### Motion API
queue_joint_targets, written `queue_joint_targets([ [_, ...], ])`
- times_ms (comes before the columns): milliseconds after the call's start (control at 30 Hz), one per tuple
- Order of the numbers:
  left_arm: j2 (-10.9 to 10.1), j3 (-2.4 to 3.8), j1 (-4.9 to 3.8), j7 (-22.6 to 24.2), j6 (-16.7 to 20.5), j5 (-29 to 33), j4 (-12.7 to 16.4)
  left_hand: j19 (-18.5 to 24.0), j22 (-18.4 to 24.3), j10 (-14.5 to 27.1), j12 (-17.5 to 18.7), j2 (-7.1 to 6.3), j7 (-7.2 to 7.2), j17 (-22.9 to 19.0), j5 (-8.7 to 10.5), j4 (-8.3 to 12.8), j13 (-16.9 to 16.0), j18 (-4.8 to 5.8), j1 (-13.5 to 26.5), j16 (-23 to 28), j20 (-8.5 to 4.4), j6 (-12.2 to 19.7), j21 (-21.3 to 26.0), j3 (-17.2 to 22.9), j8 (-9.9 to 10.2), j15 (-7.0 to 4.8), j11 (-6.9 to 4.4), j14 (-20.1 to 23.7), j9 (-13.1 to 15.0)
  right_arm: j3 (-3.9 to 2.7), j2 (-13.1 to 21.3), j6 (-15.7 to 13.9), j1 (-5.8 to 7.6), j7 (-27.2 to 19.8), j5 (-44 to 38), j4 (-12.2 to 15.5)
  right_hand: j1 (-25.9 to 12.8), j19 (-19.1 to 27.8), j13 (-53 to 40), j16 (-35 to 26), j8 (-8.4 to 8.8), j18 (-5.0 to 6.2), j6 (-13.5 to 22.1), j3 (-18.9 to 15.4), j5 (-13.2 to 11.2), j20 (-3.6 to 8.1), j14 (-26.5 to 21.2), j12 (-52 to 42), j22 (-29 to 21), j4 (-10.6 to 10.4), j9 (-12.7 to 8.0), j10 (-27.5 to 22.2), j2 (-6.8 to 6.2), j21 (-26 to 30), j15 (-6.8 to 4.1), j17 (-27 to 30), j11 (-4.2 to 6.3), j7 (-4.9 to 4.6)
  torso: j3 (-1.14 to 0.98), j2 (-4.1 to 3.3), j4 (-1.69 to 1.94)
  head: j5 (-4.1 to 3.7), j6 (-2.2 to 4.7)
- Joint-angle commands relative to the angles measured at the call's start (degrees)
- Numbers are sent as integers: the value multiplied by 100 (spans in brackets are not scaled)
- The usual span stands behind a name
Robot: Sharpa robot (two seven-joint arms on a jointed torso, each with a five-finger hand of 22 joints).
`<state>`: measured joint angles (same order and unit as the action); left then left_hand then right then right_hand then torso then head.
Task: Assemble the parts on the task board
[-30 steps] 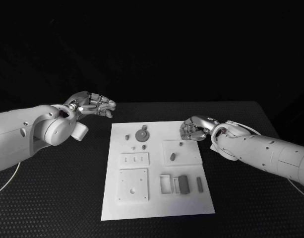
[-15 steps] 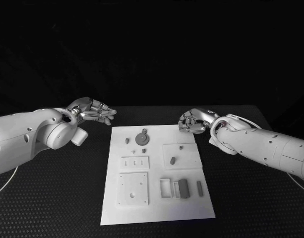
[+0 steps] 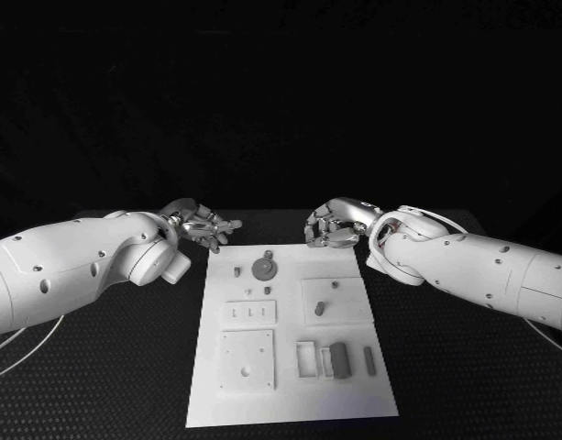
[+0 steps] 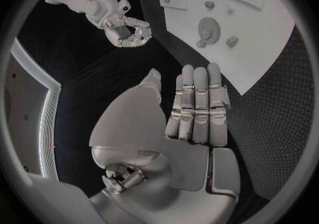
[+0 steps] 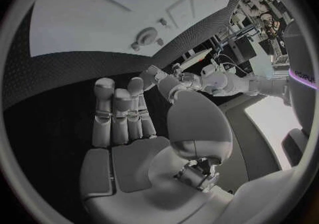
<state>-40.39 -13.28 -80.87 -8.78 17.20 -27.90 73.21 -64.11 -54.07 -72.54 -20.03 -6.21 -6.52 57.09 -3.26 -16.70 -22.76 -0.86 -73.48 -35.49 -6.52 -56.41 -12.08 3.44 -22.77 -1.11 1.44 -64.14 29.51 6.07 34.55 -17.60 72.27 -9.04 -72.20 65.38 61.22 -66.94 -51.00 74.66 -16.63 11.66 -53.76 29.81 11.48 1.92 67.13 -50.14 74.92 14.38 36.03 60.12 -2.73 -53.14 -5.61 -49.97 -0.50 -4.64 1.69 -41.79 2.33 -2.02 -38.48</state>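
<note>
The right hand has pulled back past the far end of the task board [image 3: 287, 335] over the last second. The right hand [image 3: 336, 224], which was over the board's far right corner a second ago, now hovers just past the far edge, above the black desk [image 3: 122, 385]. The left hand [image 3: 202, 223] has drifted inward and sits just beside the board's far left corner. Part of that shift is the camera tilting, since the board also sits lower in the head view.

Both hands hold nothing. In the wrist views the left hand [image 4: 196, 104] and the right hand [image 5: 123, 112] each show fingers bent and side by side, palm bare.

Judgement: no part is picked up, so assembly is not started from here; this reads as a reset or approach pose.

The board lies flat mid-desk, long axis running from the robot away toward the hands. The round grey part [image 3: 265, 268] lies near the far end, its small tab pointing away from the robot. The long grey bar [image 3: 340, 358] lies at the near right, its long axis parallel to the board's.
</note>
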Motion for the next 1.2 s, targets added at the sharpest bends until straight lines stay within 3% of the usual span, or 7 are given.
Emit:
queue_joint_targets([
  [33,2,-11,-3,-598,4,-484,75,-199,-521,187,-633,-54,23,262,27,2,-586,-64,380,-781,-208,83,-433,196,-16,-219,-85,-108,249,0,-52,450,-2,194,-18,177,-46,15,6,25,-21,334,-184,3,18,45,-13,-27,115,-25,13,-12,5,-20,-41,-6,37,-180,8,88,-10,97,20],
  [100,47,-20,-3,-672,-150,-711,65,-416,-893,218,-1111,-39,56,304,64,-3,-1058,-98,529,-1286,-384,191,-756,292,0,-447,-165,-302,447,0,-85,579,-2,248,-61,258,-50,15,7,25,-15,334,-175,0,18,47,-13,-28,115,-21,14,-12,-3,-20,-41,-6,36,-181,4,102,-17,159,13],
  [267,132,-35,-2,-776,-168,-795,272,-686,-1269,166,-1625,-102,150,257,43,-12,-1570,-129,865,-1824,-564,191,-1077,379,-64,-607,-275,-535,776,0,-263,640,-2,270,-113,256,-75,16,11,25,1,334,-153,-7,18,48,-15,-29,113,-26,15,-13,-11,-20,-36,-5,30,-188,11,158,-9,130,14],
  [400,132,-35,-2,-762,-51,-770,478,-612,-1383,259,-1660,-88,128,177,43,-8,-1662,-107,899,-1943,-580,267,-1087,460,75,-595,-253,-458,780,1,-351,637,-6,283,-113,347,-94,18,13,24,10,334,-142,-13,18,49,-16,-28,111,-30,17,-17,-19,-19,-33,-4,27,-192,19,169,-10,120,3],
  [600,180,-36,8,-691,139,-433,720,-119,-1350,655,-1143,-140,3,-160,47,12,-1314,-1,400,-1680,-420,120,-755,384,344,-400,-91,50,534,1,-462,656,-13,386,-119,453,-103,20,15,23,13,334,-138,-16,18,49,-17,-28,110,-29,19,-20,-25,-17,-31,-3,25,-194,2,170,-26,116,-10],
  [733,183,-36,13,-728,117,-433,812,-197,-1367,540,-1115,-183,35,-241,47,-4,-1239,-17,381,-1760,-421,-33,-744,247,380,-415,-118,7,466,1,-476,686,-18,417,-141,489,-114,24,17,22,20,334,-130,-21,17,49,-19,-27,108,-26,21,-27,-38,-14,-28,-2,22,-197,18,159,-13,99,-23],
  [1200,172,-36,18,-886,-64,-406,873,-268,-1364,469,-1050,-360,42,-432,48,-15,-1118,-21,764,-1873,-425,-141,-638,384,511,-421,-124,44,339,1,-508,653,-21,493,-206,511,-123,25,18,21,23,334,-128,-22,19,50,-20,-27,106,-25,24,-30,-41,-12,-26,-1,20,-198,13,157,-9,81,-57],
])
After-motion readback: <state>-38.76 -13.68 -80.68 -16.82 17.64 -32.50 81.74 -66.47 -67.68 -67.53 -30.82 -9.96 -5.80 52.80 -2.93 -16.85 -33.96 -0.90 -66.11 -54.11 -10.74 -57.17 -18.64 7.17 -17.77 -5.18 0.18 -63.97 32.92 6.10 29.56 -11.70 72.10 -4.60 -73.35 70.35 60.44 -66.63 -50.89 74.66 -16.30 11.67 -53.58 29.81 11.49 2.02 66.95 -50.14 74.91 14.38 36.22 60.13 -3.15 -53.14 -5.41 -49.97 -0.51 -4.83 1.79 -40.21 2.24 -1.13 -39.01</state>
